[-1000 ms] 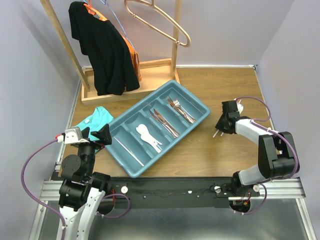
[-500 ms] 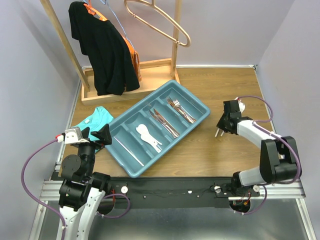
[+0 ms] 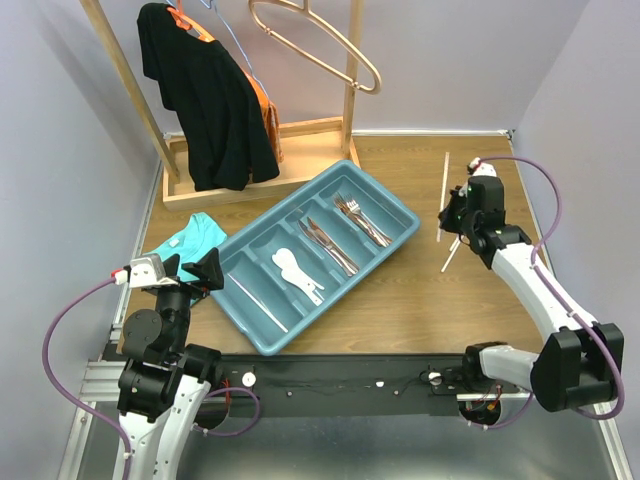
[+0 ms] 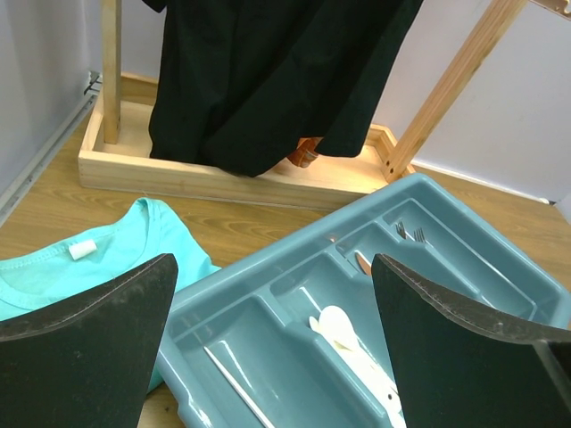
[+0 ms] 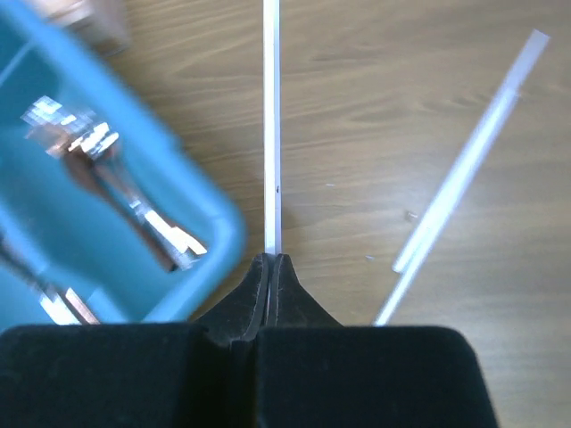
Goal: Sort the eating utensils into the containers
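The teal-blue tray (image 3: 401,211) lies diagonally mid-table. It holds coppery forks (image 3: 361,221), knives (image 3: 328,246), white spoons (image 3: 294,271) and one chopstick (image 3: 258,302) in separate compartments. My right gripper (image 3: 453,214) is right of the tray's far end, shut on a pale chopstick (image 3: 443,190). The right wrist view shows the gripper (image 5: 270,260), the held chopstick (image 5: 271,134) sticking out ahead of it and the forks (image 5: 100,153). Two more chopsticks lie on the wood (image 5: 464,169). My left gripper (image 3: 195,270) is open and empty at the tray's near left end (image 4: 272,267).
A wooden rack (image 3: 262,177) with a black garment (image 3: 205,95) and large metal hangers (image 3: 322,50) stands at the back. A teal cloth (image 3: 186,240) lies left of the tray and shows in the left wrist view (image 4: 98,259).
My right gripper has risen and moved toward the back of the table with one chopstick held in it. The other two chopsticks stay on the wood. The left arm has not moved.
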Controlling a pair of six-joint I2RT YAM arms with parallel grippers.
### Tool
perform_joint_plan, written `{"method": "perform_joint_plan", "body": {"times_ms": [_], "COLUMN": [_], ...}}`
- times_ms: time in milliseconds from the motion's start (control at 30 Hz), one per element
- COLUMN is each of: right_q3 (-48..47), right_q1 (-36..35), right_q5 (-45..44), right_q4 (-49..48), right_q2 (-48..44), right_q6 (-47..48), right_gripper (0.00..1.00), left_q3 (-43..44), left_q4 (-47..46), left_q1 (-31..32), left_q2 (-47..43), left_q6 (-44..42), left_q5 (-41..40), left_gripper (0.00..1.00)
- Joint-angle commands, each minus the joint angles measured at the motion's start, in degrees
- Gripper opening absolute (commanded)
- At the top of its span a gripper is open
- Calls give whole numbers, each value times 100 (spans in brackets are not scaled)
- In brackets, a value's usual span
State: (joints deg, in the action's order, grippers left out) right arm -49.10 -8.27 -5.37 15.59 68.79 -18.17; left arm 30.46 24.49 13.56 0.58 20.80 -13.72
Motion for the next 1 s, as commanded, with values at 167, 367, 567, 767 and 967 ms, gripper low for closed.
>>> {"method": "perform_joint_plan", "body": {"times_ms": [167, 367, 567, 767, 967], "right_q3": [-653, -1021, -1619, -2077, -2701], "right_q1": [-1992, -3381, -4489, -5008, -5307], "right_q5": [1398, 1627, 1802, 2040, 2118], "right_q4": [-109, -865, -1155, -1516, -1068], "right_q2": [459, 1309, 2286, 3113, 3859], "right_q6": [772, 244, -45, -502, -652], "right_gripper": [1, 1, 1, 2, 7], "left_q3": [-14, -5, -5, -13, -5], "left_q4": [-129, -120, -120, -120, -102], "left_q1": [-47, -47, -55, -55, -55], "left_q2": [-682, -664, -664, -664, -691], "left_q6": [-58, -50, -58, -49, -49], "left_q5": [159, 141, 132, 123, 115], "left_gripper": [99, 99, 99, 99, 99]}}
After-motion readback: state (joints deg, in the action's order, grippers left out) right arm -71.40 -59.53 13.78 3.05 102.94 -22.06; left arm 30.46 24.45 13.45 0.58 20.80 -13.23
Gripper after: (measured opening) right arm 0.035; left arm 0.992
